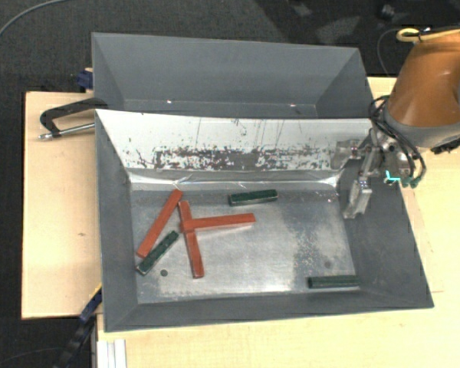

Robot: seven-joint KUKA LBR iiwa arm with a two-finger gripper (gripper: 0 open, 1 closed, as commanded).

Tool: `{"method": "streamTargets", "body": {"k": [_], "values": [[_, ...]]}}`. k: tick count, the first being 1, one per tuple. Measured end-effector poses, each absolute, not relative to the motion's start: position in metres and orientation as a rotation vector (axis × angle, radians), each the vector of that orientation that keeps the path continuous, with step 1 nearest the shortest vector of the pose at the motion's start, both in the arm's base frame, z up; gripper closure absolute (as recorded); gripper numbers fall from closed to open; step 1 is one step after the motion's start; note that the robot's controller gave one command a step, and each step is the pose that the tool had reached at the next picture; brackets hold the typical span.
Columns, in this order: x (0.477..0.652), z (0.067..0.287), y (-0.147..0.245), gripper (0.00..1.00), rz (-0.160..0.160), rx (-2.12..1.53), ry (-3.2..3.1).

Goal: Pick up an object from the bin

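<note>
Just inside the right wall of the grey metal bin (385,271), the two-finger gripper (356,202) hangs below the arm's rounded orange cover (429,83), above bare floor. Whether it stands wide or narrow cannot be told.

Nearest to it, toward the front of the bin and slightly to the view's left, a dark green flat bar (333,283) lies along the front wall.

Next, level with the gripper and well apart from it to the view's left, a second dark green bar (253,198) lies close to the back wall.

Beyond that bar, a horizontal red bar (224,221) meets an upright red bar (190,240), the two forming a sideways T.

Farther still, a slanted red bar (159,223) lies just beside the T.

Farthest from the gripper, a third dark green bar (157,252) lies slanted at the lower end of the slanted red bar, just beside it.
</note>
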State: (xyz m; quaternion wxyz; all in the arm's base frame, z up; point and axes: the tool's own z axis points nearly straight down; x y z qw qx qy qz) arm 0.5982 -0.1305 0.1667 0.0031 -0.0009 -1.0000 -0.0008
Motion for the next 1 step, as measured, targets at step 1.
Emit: {"method": "streamTargets", "body": {"k": [1], "values": [[0.574, 0.2083, -0.0451, 0.0, -0.003, 0.445, -3.113]]}}
